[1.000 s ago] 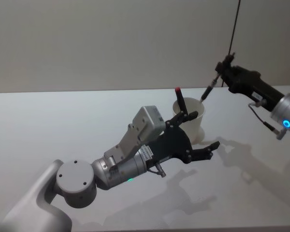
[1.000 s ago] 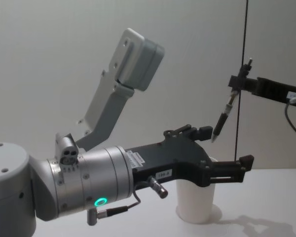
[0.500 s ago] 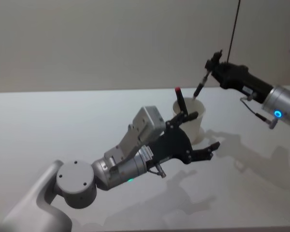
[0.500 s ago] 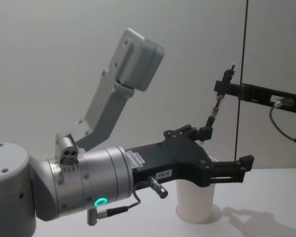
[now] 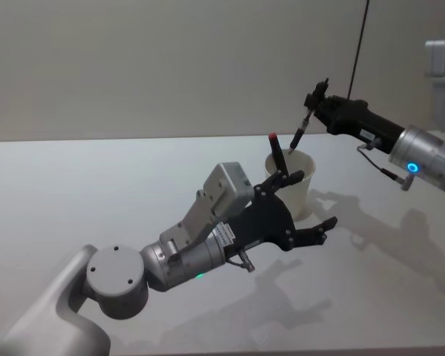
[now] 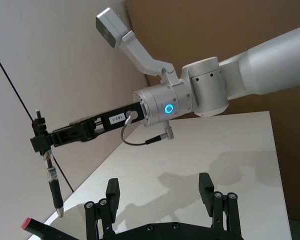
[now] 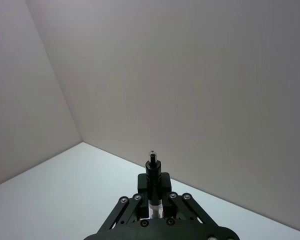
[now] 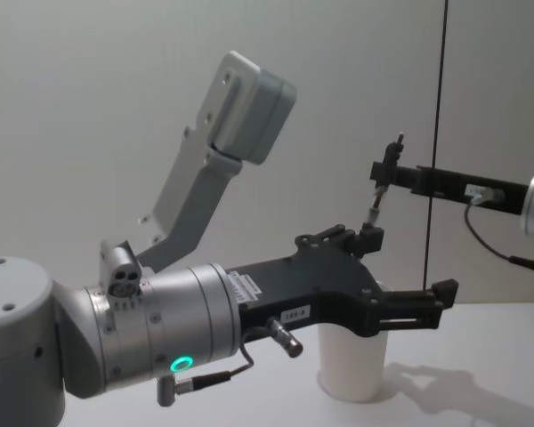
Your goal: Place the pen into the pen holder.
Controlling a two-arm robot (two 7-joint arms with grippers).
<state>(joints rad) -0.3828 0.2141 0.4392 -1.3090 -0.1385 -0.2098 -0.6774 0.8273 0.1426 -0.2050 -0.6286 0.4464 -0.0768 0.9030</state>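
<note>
The pen holder (image 5: 295,189) is a white paper cup on the white table (image 5: 96,185); a dark pen with a red end (image 5: 276,153) stands in it. My right gripper (image 5: 314,102) is shut on a black pen (image 5: 300,130) near its top end. That pen hangs tip down and tilted, its tip just over the cup's far rim. In the left wrist view the pen (image 6: 51,177) hangs from the right gripper (image 6: 40,141). My left gripper (image 5: 313,200) stands open beside the cup, holding nothing. In the chest view the cup (image 8: 351,363) sits behind the left gripper (image 8: 405,267).
A thin black cable (image 5: 360,44) hangs down the wall behind the right arm. The left arm's wrist camera housing (image 8: 249,98) rises large in the chest view. The table's left and front parts are bare.
My right gripper has carried the pen leftward, from beside the cup's right side to over its rim. The left arm and the cup have not moved.
</note>
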